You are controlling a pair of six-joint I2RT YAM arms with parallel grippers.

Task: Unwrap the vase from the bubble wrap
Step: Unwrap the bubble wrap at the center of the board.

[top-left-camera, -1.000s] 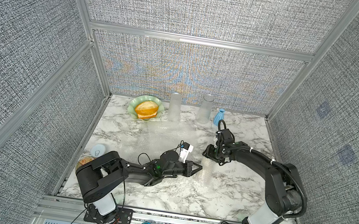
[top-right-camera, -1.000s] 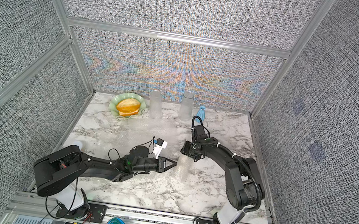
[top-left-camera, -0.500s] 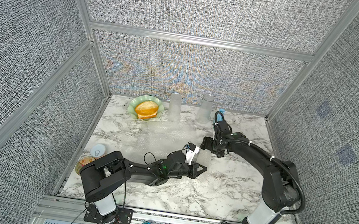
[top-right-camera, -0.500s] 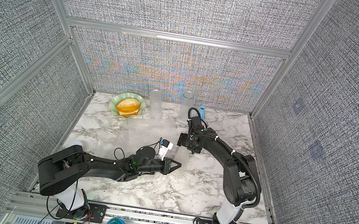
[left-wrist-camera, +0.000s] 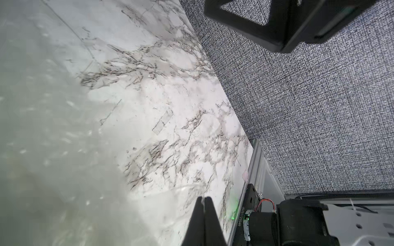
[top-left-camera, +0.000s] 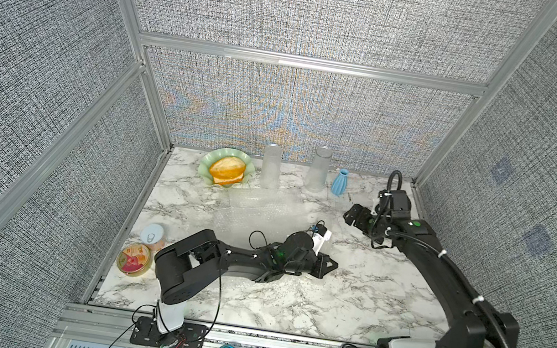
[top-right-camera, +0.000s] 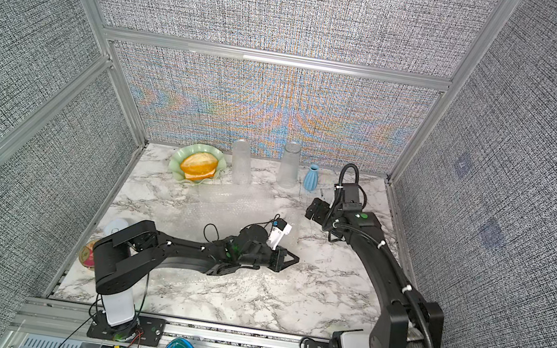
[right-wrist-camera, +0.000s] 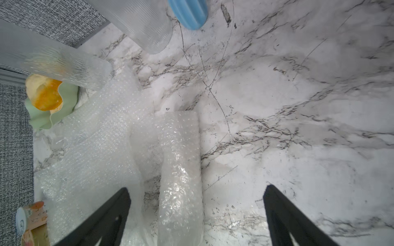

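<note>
Lying crinkly, clear bubble wrap (right-wrist-camera: 119,136) | left tool (left-wrist-camera: 204,204) pinched together | right tool (right-wrist-camera: 196,191) apart

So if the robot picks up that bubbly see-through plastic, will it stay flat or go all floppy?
Probably floppy. The clear, crinkly bubble wrap sheet already lies in loose folds and curls on the white marble table, so it would likely droop from a grip. It looks thin and full of air, so probably very light, and a push would likely bunch it up.

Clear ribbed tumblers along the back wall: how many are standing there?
2. One tumbler stands just beside the green dish; the other tumbler stands next to the blue vase. Bubble wrap in front might hide more clear items.
</note>
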